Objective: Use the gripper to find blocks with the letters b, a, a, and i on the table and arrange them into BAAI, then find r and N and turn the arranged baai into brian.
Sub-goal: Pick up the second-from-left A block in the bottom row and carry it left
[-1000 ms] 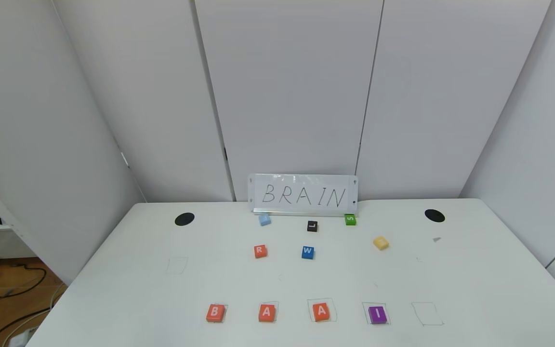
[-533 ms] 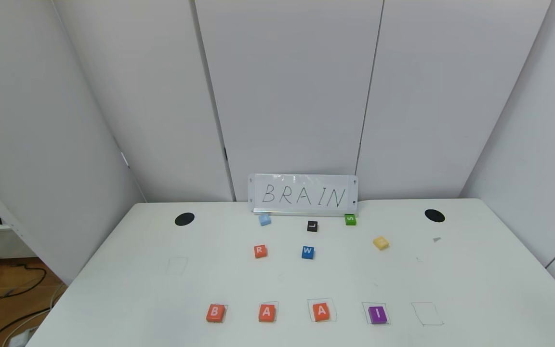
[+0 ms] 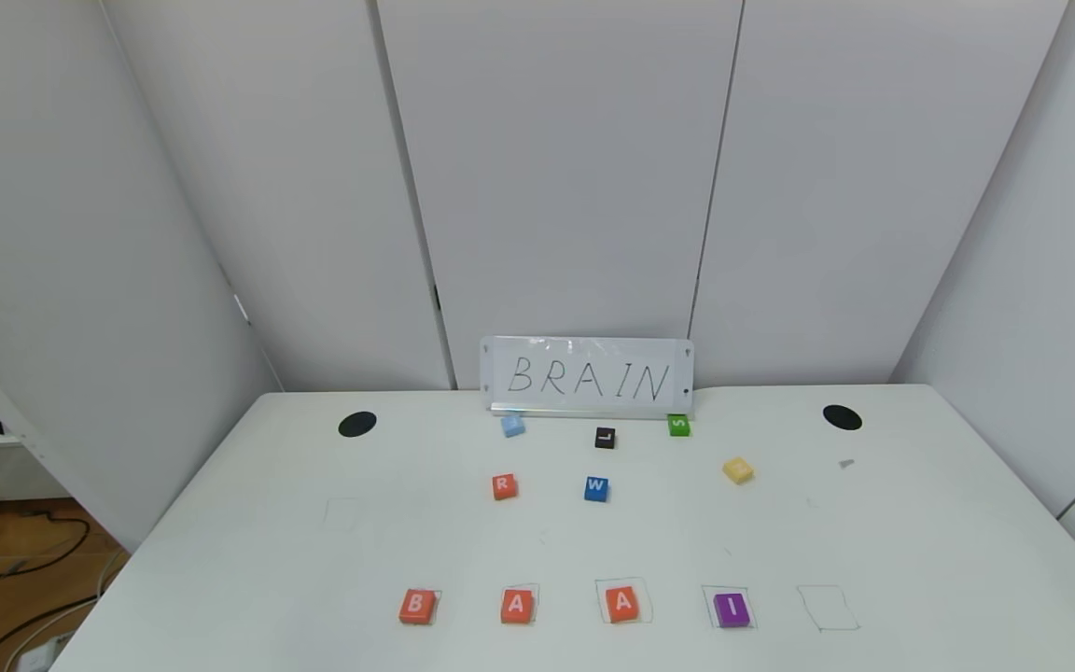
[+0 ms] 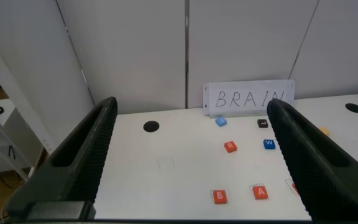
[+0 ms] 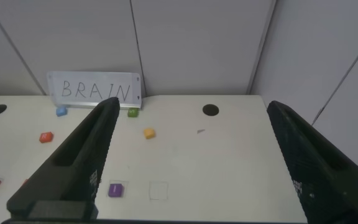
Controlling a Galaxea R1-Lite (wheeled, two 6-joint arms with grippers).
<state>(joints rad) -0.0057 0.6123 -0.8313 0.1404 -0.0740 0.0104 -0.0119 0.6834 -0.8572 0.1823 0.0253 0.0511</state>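
Observation:
Along the near edge of the white table [image 3: 220, 560] lies a row of blocks in pen-drawn squares: orange-red B [image 3: 416, 607], A [image 3: 517, 606], A [image 3: 622, 603] and purple I [image 3: 732, 609]. The orange-red r [image 3: 504, 486] lies mid-table, and the yellow N [image 3: 737, 470] lies farther right. Neither arm shows in the head view. My left gripper [image 4: 191, 168] hangs open and empty, high above the table's left near side, with B [image 4: 220, 196] and r [image 4: 230, 147] below it. My right gripper [image 5: 191, 162] is open and empty over the right side, with I [image 5: 115, 190] and N [image 5: 149, 133] below it.
A card reading BRAIN [image 3: 587, 376] stands at the back edge. Near it lie a pale blue block [image 3: 512, 426], a black L [image 3: 605, 438], a green S [image 3: 678, 426] and a blue W [image 3: 595, 488]. An empty drawn square [image 3: 827, 607] sits right of I. Black holes [image 3: 357, 424] [image 3: 842, 417] mark the far corners.

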